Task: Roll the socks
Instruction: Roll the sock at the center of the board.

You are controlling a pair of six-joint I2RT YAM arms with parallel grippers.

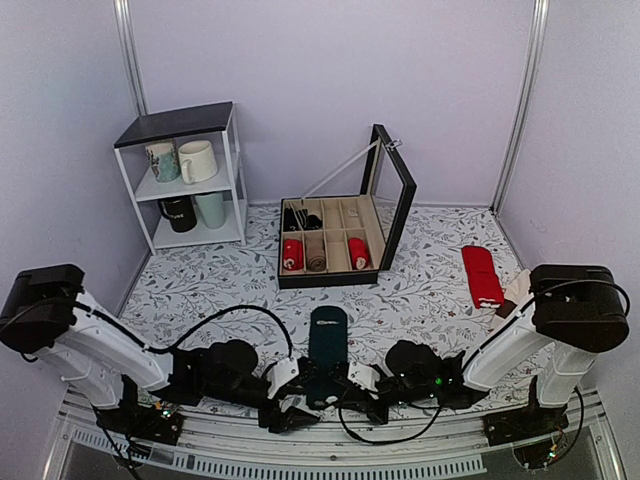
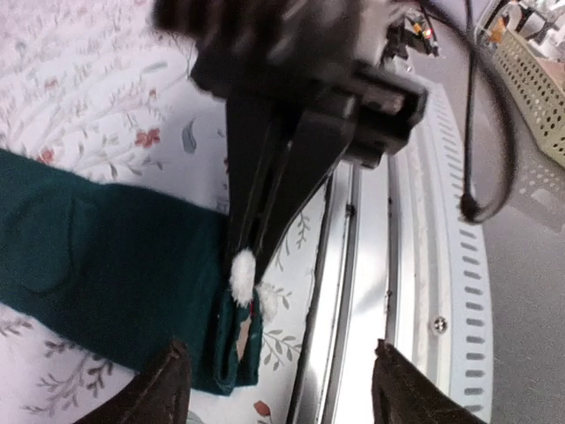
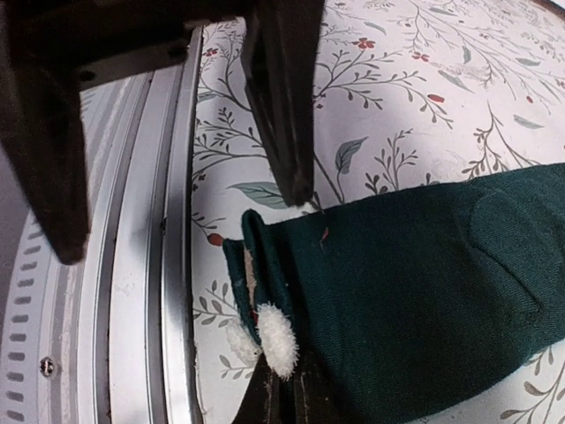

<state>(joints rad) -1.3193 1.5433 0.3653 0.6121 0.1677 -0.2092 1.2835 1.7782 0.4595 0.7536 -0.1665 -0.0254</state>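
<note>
The dark teal socks (image 1: 328, 335) lie as a flat strip on the floral table, rounded end away from me and near end by the metal rail. My right gripper (image 1: 342, 388) is shut on that near end. In the right wrist view its white fuzzy fingertips (image 3: 278, 340) pinch a raised fold of the socks (image 3: 424, 283). My left gripper (image 1: 293, 397) is open. In the left wrist view (image 2: 278, 375) one of its fingers sits by the corner of the socks (image 2: 106, 265) and the other over the rail.
An open black compartment box (image 1: 392, 215) at the back holds red and beige rolls. Bright red socks (image 1: 483, 275) lie at the right. A white shelf (image 1: 232, 150) with mugs stands back left. The metal rail (image 2: 424, 265) runs along the near table edge.
</note>
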